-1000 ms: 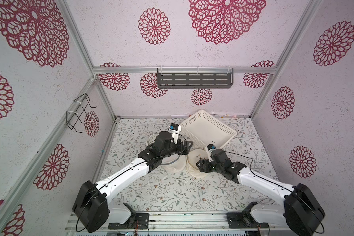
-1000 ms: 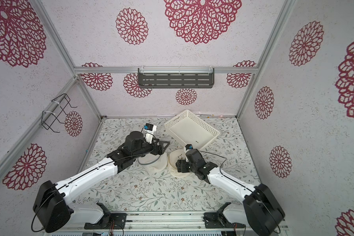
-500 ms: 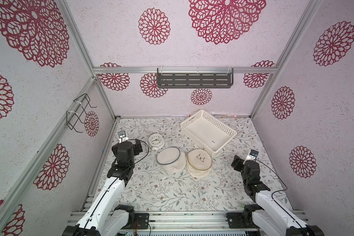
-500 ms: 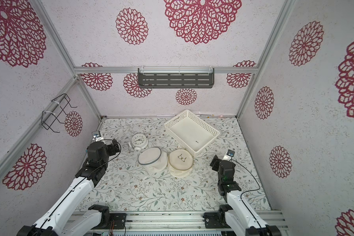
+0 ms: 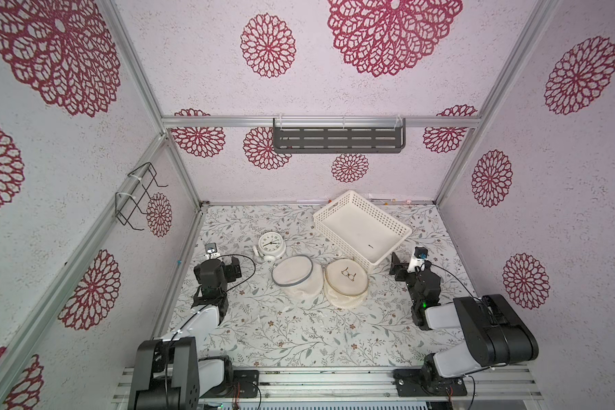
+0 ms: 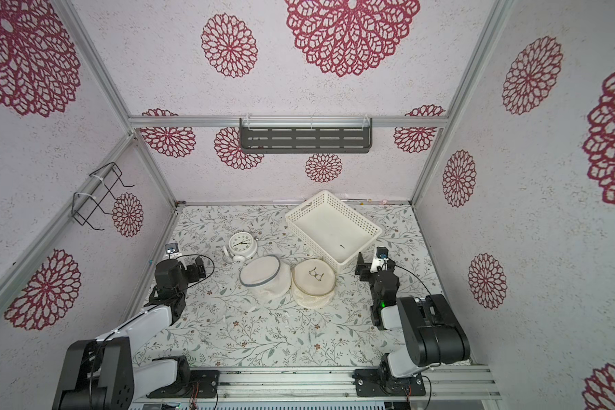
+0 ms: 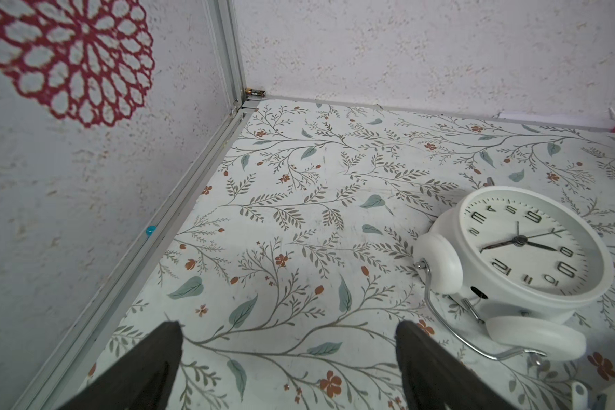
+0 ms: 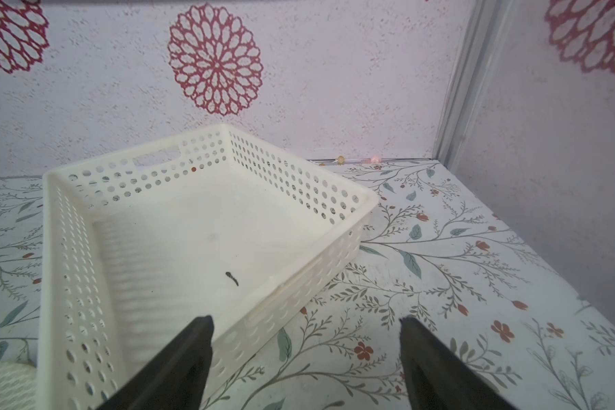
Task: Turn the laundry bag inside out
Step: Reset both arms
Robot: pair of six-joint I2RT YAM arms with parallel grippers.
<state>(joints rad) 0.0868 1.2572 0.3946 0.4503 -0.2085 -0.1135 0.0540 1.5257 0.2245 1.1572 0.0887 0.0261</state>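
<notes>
Left claw [image 7: 288, 330]: jaws spread wide, nothing between them, nothing touched. It hangs low over the floral tabletop [image 5: 299, 337], close to the left wall rail.

Right claw [image 8: 306, 323]: jaws also wide apart and empty. It is low over the table on the opposite side.

Grey-rimmed laundry bag [image 5: 293, 278]: lies between my two claws, nearer the left one but clear of it. It is round white mesh, puffed up on the table.

Cream laundry bag [image 5: 345, 289]: touches the grey-rimmed one on the side toward my right claw, and is apart from that claw. It has a small spectacles print on top. I cannot tell from here whether these are two bags or two parts of one.

Alarm clock [image 7: 519, 248]: white, on its back with the face up. It sits just ahead of the left claw, off toward the right-claw side. Its bells point back at the claw, and it is not in contact with the fingers.

Perforated basket [image 8: 68, 248]: white, straight ahead of the right claw. Its near corner sits just under the finger closest to the bags. There is a small dark speck on its floor.
</notes>
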